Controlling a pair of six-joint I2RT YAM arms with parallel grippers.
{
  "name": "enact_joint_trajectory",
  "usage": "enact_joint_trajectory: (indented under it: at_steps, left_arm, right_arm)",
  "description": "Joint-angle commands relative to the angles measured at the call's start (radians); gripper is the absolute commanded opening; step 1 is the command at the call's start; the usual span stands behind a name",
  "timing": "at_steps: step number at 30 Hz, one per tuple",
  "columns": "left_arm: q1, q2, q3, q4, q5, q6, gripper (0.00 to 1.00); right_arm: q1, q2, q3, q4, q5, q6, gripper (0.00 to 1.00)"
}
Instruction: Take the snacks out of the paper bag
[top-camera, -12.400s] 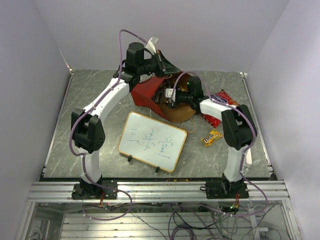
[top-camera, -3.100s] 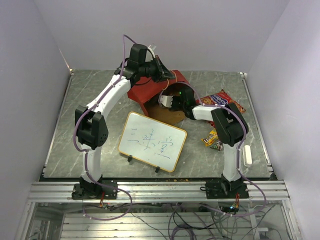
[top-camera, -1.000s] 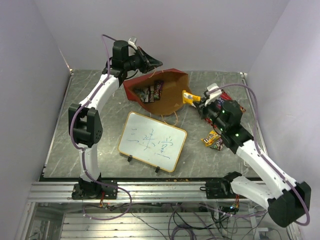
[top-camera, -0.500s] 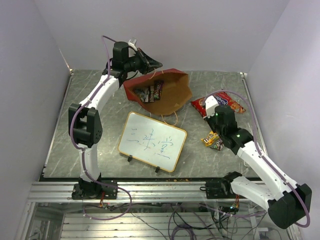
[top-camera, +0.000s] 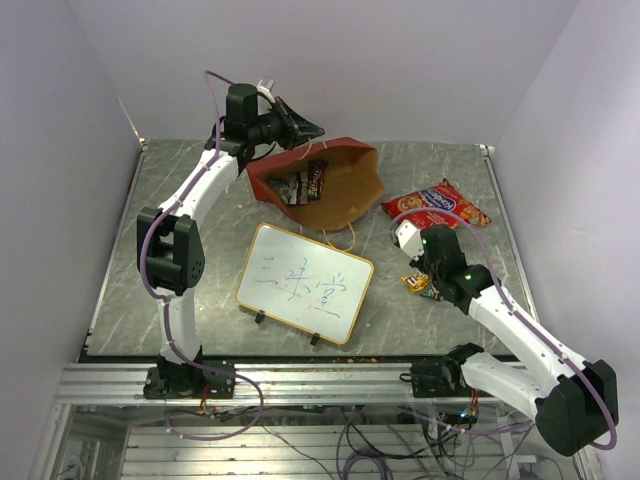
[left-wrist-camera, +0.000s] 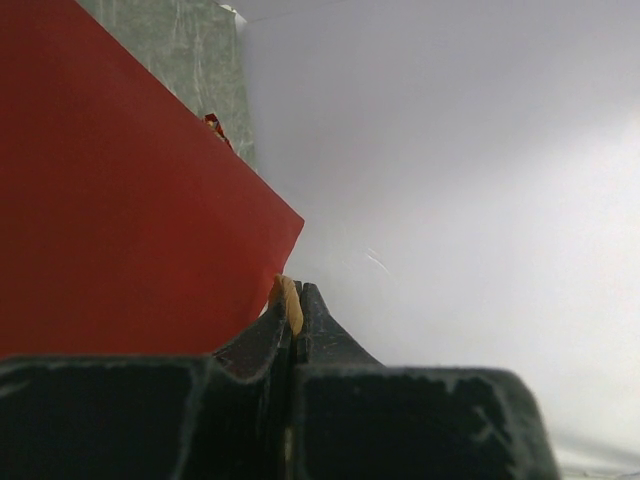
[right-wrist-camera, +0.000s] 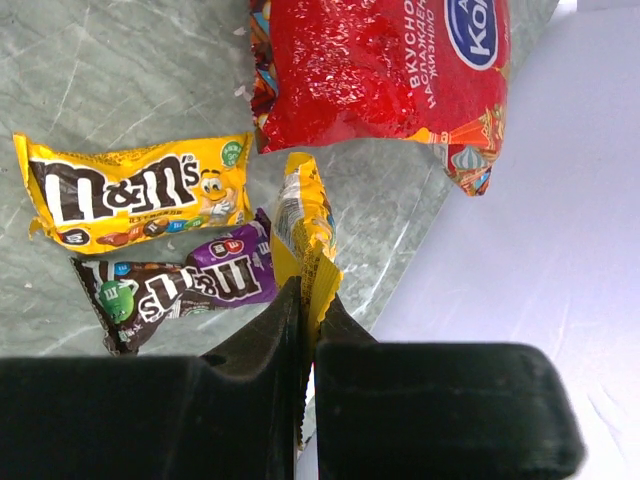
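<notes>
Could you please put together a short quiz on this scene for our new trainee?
1. True or false: the paper bag is empty.
2. What does the right gripper pinch? A: a blue cup. B: a yellow packet. C: nothing at all.
3. Which gripper holds the paper bag up by its handle?

Key
1. False: packets show inside it.
2. B.
3. The left gripper, its jaws shut on the bag's handle.
</notes>
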Motion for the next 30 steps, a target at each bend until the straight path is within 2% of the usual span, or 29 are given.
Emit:
enact_joint_trajectory:
  at_steps: [1, 5, 9, 15, 22, 30]
  left_arm:
    - [-0.005, -0.044, 0.023, -0.023, 0.009, 0.030, 0.07]
    - [-0.010, -0.041, 0.004, 0.040, 0.018, -0.031, 0.07]
    - [-0.013, -0.038, 0.020, 0.025, 0.011, -0.005, 0.07]
    - [-0.016, -0.076, -0.052, 0.079, -0.001, -0.031, 0.07]
    - [-0.022, -0.070, -0.056, 0.110, -0.008, -0.048, 0.07]
    - [-0.034, -0.075, -0.028, 0.042, -0.023, -0.009, 0.07]
  right_arm:
    - [0.011, -0.030, -0.046, 0.034, -0.022, -0.093, 0.00]
    - [0.028, -0.008, -0.071, 0.030, -0.017, -0.099, 0.00]
    - [0.099, -0.005, -0.111, 0.058, -0.021, -0.126, 0.01]
    - [0.136, -0.003, -0.116, -0.010, -0.062, -0.106, 0.09]
    - [0.178, -0.012, -0.142, -0.024, -0.074, -0.124, 0.32]
    - [0.186, -0.045, -0.110, -0.036, -0.216, -0.114, 0.57]
